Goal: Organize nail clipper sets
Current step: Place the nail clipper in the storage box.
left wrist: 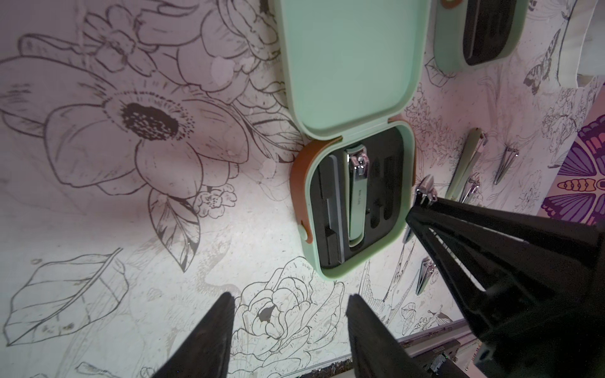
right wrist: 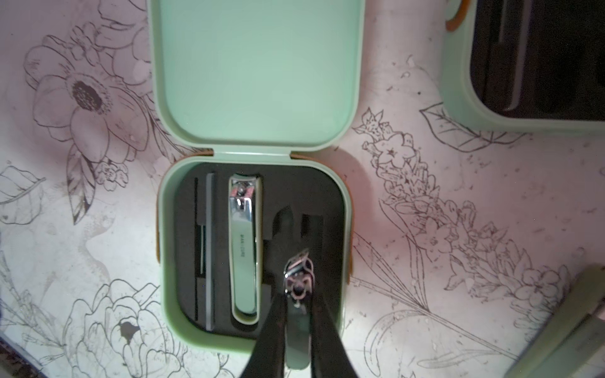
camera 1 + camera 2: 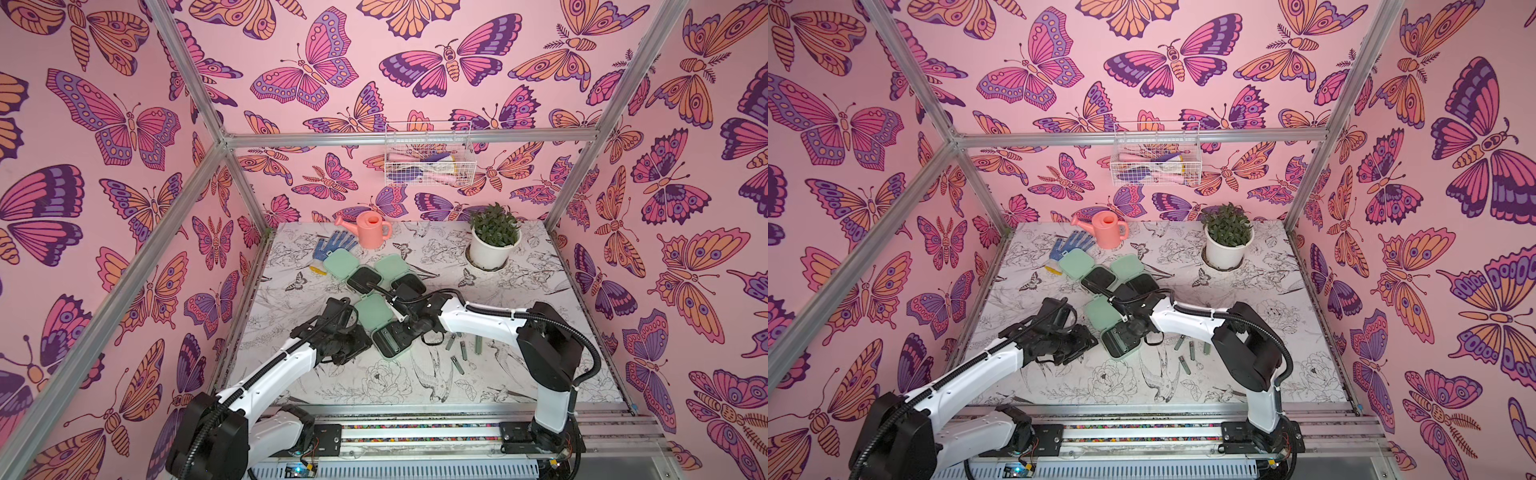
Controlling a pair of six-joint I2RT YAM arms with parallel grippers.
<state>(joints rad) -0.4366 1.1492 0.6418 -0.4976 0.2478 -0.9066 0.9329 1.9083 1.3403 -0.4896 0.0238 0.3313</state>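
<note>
Lettering on seated clipper (image 2: 244, 248), frame centre: possibly a brand, unreadable; right gripper (image 2: 298, 294) pinching small clipper (image 2: 298, 343) above open case (image 2: 168, 261); left gripper (image 1: 290, 297) half-spread, empty (floral-print table (image 2: 491, 183), butterfly walls (image 3: 374, 62)).

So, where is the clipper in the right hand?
Right wrist view: the clipper hangs in the right hand over the tray of the open case, beside the large clipper.

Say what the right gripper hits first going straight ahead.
Probably the black tray in the open case, at empty slots beside the large clipper; the small clipper in the right gripper lands first.
</note>
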